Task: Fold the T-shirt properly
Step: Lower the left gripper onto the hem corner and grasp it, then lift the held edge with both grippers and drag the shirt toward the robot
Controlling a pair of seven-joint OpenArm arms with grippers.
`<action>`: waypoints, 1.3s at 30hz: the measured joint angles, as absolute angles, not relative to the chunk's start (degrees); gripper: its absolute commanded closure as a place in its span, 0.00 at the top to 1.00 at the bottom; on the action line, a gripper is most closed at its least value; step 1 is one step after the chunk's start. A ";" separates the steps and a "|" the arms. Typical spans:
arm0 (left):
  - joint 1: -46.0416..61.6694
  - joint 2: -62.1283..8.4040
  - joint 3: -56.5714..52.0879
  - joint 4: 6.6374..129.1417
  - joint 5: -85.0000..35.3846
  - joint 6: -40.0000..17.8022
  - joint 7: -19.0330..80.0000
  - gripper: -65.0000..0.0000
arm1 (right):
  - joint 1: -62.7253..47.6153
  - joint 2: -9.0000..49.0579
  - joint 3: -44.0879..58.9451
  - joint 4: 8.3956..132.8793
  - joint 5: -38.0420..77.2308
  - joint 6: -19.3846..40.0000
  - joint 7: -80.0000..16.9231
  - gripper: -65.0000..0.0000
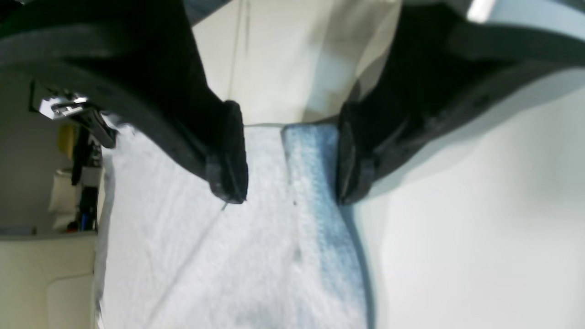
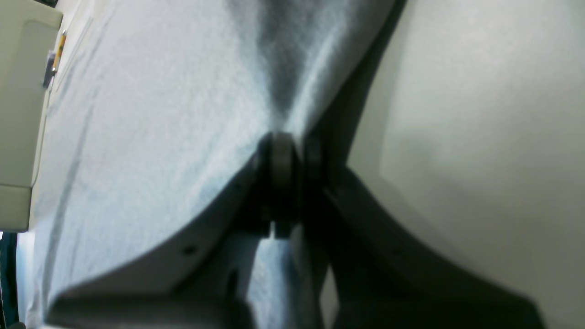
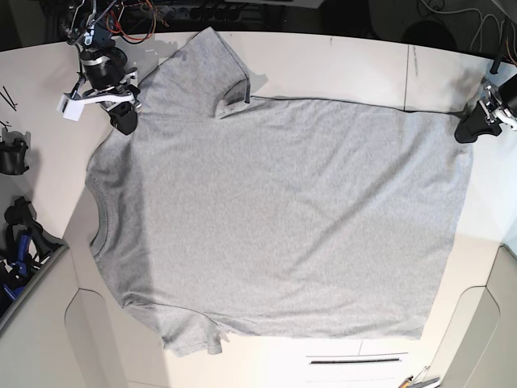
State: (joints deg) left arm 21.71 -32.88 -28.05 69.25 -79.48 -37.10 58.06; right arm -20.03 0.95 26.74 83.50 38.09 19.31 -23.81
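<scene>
The light grey T-shirt (image 3: 275, 218) lies spread flat on the white table (image 3: 339, 69), plain side up, neck to the left, hem to the right. My right gripper (image 3: 125, 121) is at the far shoulder by the upper sleeve; in the right wrist view it (image 2: 283, 151) is shut on a pinched ridge of the T-shirt's fabric (image 2: 160, 114). My left gripper (image 3: 470, 129) is at the far hem corner. In the left wrist view it (image 1: 288, 194) is open, its fingers (image 1: 228, 155) straddling the shirt's hem band (image 1: 315, 183) without closing on it.
Black holders and tools (image 3: 14, 162) stand at the table's left edge, with cables (image 3: 137, 20) at the back left. Pens (image 3: 416, 378) lie near the front right. The table's front corners curve away at lower left (image 3: 48, 323) and lower right (image 3: 485, 323).
</scene>
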 measured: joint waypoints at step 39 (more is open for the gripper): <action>22.26 -33.65 -34.74 68.95 -80.47 -39.09 61.60 0.00 | -29.74 0.95 26.61 103.37 32.49 19.66 -31.31 0.00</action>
State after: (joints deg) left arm 22.26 -33.65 -34.74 68.95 -80.47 -39.09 61.60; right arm -29.74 0.95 26.61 103.37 32.49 19.66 -31.31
